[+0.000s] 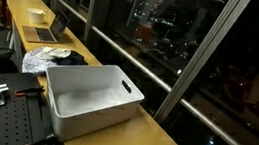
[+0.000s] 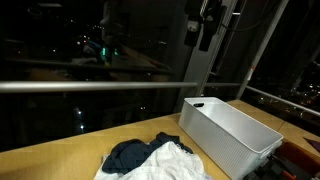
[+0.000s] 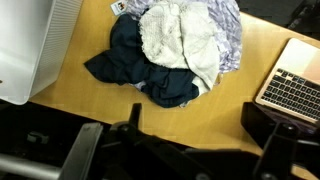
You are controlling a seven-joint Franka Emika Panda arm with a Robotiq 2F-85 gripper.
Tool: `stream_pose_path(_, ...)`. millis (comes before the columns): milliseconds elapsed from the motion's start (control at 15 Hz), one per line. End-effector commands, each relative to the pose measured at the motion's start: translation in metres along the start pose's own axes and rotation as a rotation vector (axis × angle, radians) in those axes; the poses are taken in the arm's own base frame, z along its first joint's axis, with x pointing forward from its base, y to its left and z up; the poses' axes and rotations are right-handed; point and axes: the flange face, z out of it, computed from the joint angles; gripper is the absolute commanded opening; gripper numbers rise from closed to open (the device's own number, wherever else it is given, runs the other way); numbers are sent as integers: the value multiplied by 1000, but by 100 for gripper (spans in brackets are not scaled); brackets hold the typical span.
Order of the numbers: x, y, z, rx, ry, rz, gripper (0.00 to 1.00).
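Observation:
In the wrist view my gripper (image 3: 200, 125) is open, its two dark fingers (image 3: 135, 115) spread wide over bare wooden tabletop with nothing between them. It hangs well above a heap of clothes just ahead: a dark blue garment (image 3: 140, 65), a white one (image 3: 180, 40) and a pale patterned one (image 3: 228, 30). The same heap lies beside the white bin in both exterior views, clothes (image 1: 50, 60) and clothes (image 2: 155, 160). A dark shape near the top that may be the gripper (image 2: 205, 28) shows against the window.
A white plastic bin (image 1: 127, 87), (image 2: 235, 135), (image 3: 30, 50) stands empty on the long wooden counter (image 1: 151, 141). An open laptop (image 1: 49, 32), (image 3: 295, 80) and a bowl (image 1: 37, 15) sit past the clothes. Dark windows run along the counter.

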Motion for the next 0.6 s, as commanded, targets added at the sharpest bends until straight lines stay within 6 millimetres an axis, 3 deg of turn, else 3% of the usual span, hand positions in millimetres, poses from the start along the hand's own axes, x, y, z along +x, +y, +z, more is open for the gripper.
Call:
stream_pose_path(0,-5,11,0,-14,4,4,100)
stream_pose_path(267,-14,26,19,-71,88,-133,100)
stream_pose_path(533,-14,28,62,-97,137,-296,100)
